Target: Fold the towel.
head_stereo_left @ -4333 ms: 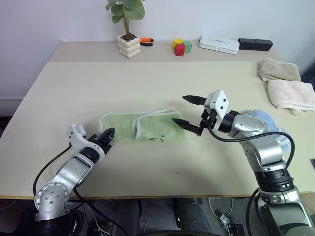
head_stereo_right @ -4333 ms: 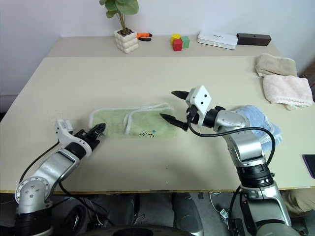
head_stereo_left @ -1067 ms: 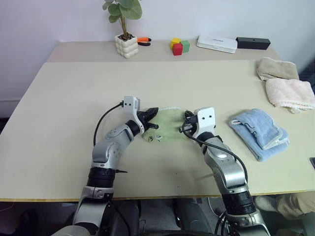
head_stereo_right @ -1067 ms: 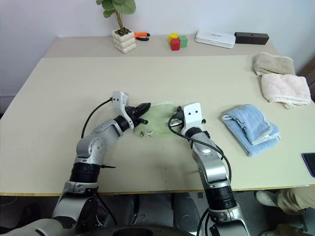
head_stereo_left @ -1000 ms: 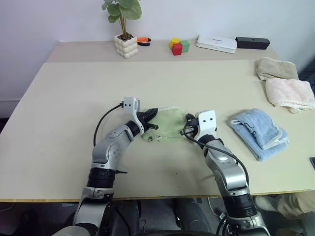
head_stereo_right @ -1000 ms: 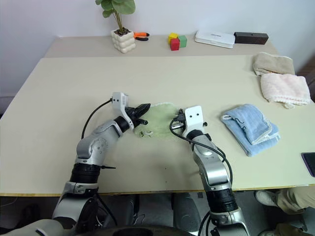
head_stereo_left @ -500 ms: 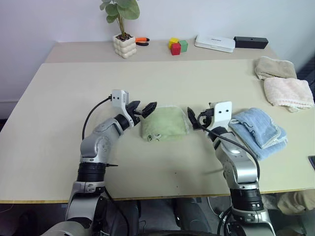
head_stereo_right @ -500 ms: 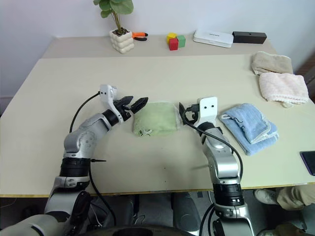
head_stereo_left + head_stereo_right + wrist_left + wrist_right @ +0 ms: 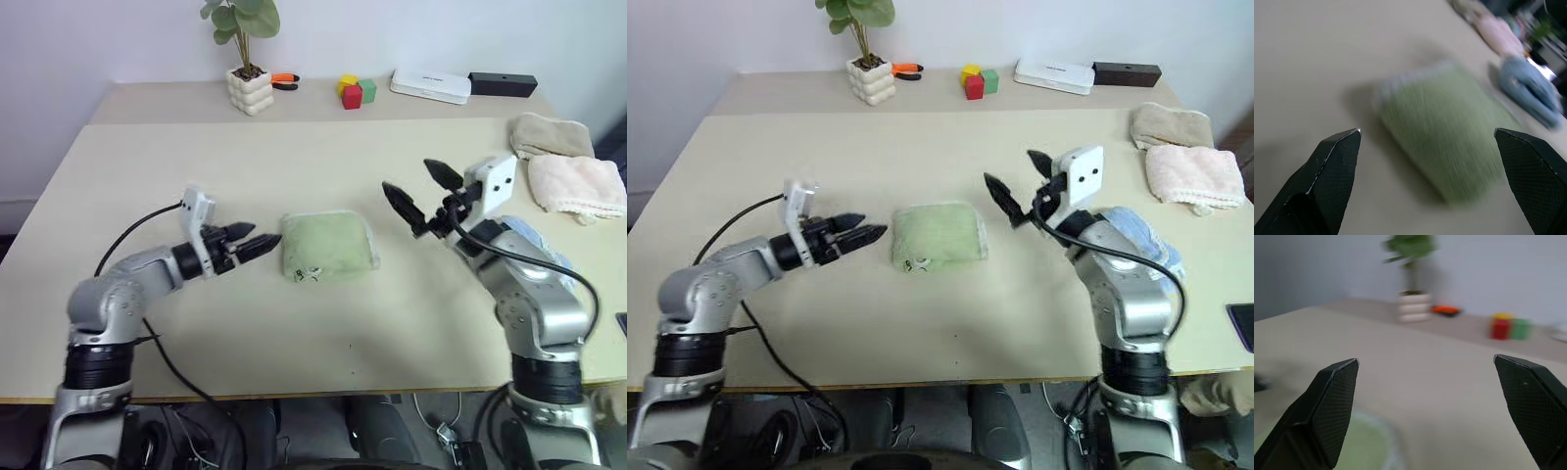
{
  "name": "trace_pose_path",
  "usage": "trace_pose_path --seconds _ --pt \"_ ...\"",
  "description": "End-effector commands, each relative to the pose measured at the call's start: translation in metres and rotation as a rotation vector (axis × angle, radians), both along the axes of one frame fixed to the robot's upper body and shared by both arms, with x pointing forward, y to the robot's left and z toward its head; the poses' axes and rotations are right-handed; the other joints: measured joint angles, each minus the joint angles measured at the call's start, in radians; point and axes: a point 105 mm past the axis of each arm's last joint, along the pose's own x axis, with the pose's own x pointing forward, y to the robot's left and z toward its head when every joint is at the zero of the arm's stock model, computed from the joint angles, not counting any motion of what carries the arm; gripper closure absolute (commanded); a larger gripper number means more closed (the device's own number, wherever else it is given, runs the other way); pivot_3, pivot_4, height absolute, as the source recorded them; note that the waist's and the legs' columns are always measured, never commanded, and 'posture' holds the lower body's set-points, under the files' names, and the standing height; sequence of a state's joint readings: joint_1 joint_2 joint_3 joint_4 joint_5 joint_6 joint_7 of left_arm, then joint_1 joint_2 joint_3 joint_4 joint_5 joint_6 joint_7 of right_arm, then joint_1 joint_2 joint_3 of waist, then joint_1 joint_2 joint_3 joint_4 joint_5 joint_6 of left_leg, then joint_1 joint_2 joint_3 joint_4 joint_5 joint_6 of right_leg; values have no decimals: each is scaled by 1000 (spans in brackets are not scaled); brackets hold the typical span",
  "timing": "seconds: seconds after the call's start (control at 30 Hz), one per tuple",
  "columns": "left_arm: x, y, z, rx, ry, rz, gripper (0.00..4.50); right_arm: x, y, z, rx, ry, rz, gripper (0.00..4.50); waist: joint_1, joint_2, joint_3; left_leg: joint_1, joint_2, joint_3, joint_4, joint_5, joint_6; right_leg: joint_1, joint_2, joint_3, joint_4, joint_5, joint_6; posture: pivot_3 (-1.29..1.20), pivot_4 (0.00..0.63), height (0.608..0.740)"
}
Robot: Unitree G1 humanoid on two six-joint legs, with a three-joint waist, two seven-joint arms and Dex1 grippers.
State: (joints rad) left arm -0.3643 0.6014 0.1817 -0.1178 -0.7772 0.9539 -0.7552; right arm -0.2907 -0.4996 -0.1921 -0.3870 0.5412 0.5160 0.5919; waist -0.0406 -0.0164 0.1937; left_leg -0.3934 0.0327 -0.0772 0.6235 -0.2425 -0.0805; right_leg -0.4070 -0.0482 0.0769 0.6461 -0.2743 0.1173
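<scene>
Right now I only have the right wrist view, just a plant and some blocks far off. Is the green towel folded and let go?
Observer: Yes, the towel lies in a compact folded square on the table, touched by neither gripper.
Operator: Where's the left gripper?
Observer: The left gripper is open beside the towel's left edge, apart from it.
Operator: And mine?
Observer: The right gripper is open, raised off the table to the towel's right.
</scene>
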Motion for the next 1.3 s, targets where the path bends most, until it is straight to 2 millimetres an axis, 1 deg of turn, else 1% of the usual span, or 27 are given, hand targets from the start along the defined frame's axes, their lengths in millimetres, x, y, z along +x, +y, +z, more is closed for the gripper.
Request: trace_pose_path --seconds 0.03,0.13,0.17,0.23,0.3,0.4,0.6,0.7,0.77,0.8,0.83,0.87,0.93,0.97,1.03,1.17,1.3 --pt "-6 -4 -1 -68 52 -61 41 -33 3 13 -42 -15 163 0 0 0 0 0 0 0 0 0 0 1 0 0 0 0 -1 0 150 740" --pt "-5 -16 -14 -70 79 -89 41 -49 -4 2 -147 12 215 0 0 -1 0 0 0 0 0 0 0 1 0 0 -1 -1 -2 0 150 740" --pt "-3 -21 -16 -73 78 -90 41 -52 -7 -2 -193 11 217 0 0 -1 0 0 0 0 1 0 0 1 0 0 -1 -1 -2 0 150 740" --pt "-1 -32 -20 -90 84 -106 41 -56 -14 -4 -219 20 212 0 0 -2 1 0 0 0 1 0 0 1 0 0 -1 -1 -2 0 150 740" --pt "0 -41 -23 -92 82 -130 41 -57 -20 -1 -222 8 191 0 -4 -2 1 0 0 0 1 0 0 1 0 0 -1 -1 -1 0 150 740" --pt "4 -48 -25 -100 87 -138 41 -57 -24 0 -231 14 174 0 -4 -2 1 1 0 0 2 0 0 1 1 0 0 0 0 0 150 740" --pt "7 -66 -42 -109 176 -138 41 -56 -24 2 -234 4 144 0 1 -2 1 0 0 0 2 0 0 1 1 0 -1 0 1 0 150 740" --pt "7 -74 -43 -148 213 -150 41 -56 -24 0 -239 8 127 0 8 -2 1 0 0 0 3 0 0 2 0 0 -1 0 1 0 150 740" --pt "11 -79 -44 -162 228 -143 537 -56 -23 0 -239 6 116 0 14 -2 1 0 0 0 4 0 0 2 0 0 -1 0 1 0 150 740" --pt "12 -80 -45 -165 231 -141 868 -56 -23 0 -239 6 114 0 18 -2 1 0 0 0 4 0 0 2 0 0 -1 0 1 0 150 740" --pt "13 -81 -45 -169 233 -141 1294 -56 -22 0 -240 7 114 0 20 -2 1 0 0 0 4 0 0 2 0 0 -1 0 1 0 150 740" --pt "14 -82 -43 -186 243 -144 1809 -56 -22 -1 -241 9 112 0 22 -2 1 0 0 0 4 0 0 2 0 0 -1 0 1 0 150 740" --pt "14 -84 -41 -208 259 -146 3033 -58 -23 -2 -244 13 103 0 22 -2 1 0 0 0 4 0 0 2 0 0 -1 0 1 0 150 740" --pt "14 -84 -40 -212 265 -149 3364 -59 -23 -3 -244 15 99 0 23 -2 1 0 0 0 4 0 0 2 0 0 -1 0 1 0 150 740" --pt "15 -83 -43 -211 271 -139 4440 -60 -24 -4 -245 17 91 0 23 -2 1 0 0 0 4 0 0 2 0 0 -1 0 1 0 150 740" --pt "19 -80 -42 -221 267 -112 4476 -60 -26 -5 -258 17 81 0 22 -2 1 0 0 0 4 0 0 2 1 0 -1 0 1 0 150 740" --pt "45 -65 -26 -226 139 46 4476 -59 -27 -7 -255 20 85 0 24 -2 1 0 0 0 5 0 0 2 0 0 -1 0 1 0 150 740"
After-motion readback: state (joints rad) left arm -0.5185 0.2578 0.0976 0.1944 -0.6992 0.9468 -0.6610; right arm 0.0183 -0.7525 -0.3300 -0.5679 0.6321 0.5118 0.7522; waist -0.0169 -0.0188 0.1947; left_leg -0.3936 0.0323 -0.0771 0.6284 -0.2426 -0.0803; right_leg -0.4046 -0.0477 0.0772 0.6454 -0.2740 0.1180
